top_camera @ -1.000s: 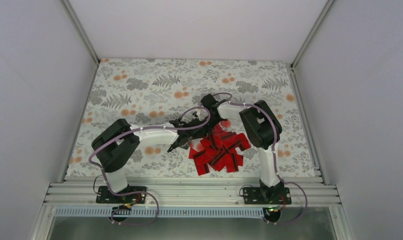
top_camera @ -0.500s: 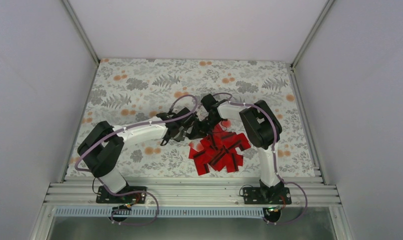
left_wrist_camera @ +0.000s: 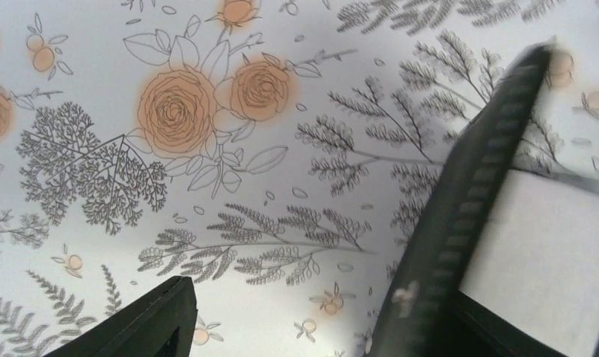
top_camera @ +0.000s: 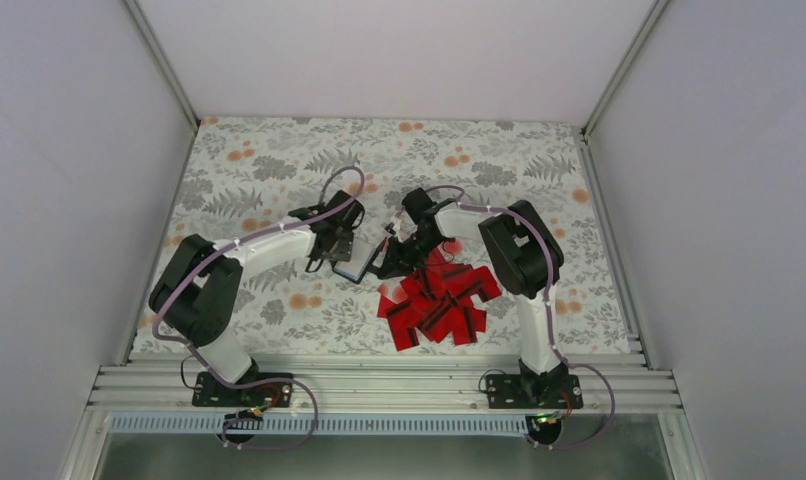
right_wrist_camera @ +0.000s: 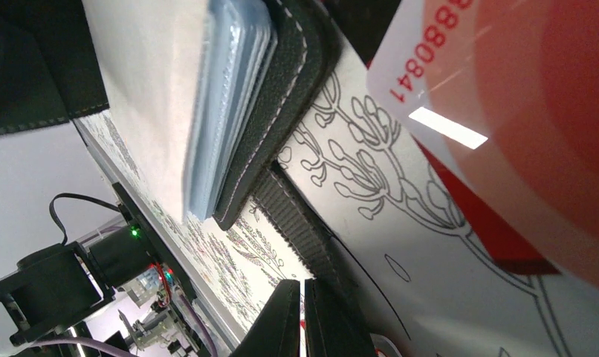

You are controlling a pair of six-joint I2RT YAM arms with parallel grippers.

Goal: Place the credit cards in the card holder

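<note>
Nearest me, the credit cards (top_camera: 437, 305) lie heaped right of centre. Just beyond them my right gripper (top_camera: 387, 262) is pinched together by the card holder (top_camera: 353, 268); my left gripper (top_camera: 342, 249) stands spread at its left edge. A glancing close could shove the holder away across the flowered cloth (top_camera: 279, 170). Plain pale walls (top_camera: 79, 150) surround.

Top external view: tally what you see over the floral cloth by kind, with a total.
card holder: 1
heap of red credit cards: 1 (the cards overlap, so single cards cannot be counted)
robot arms: 2
Total: 4
</note>
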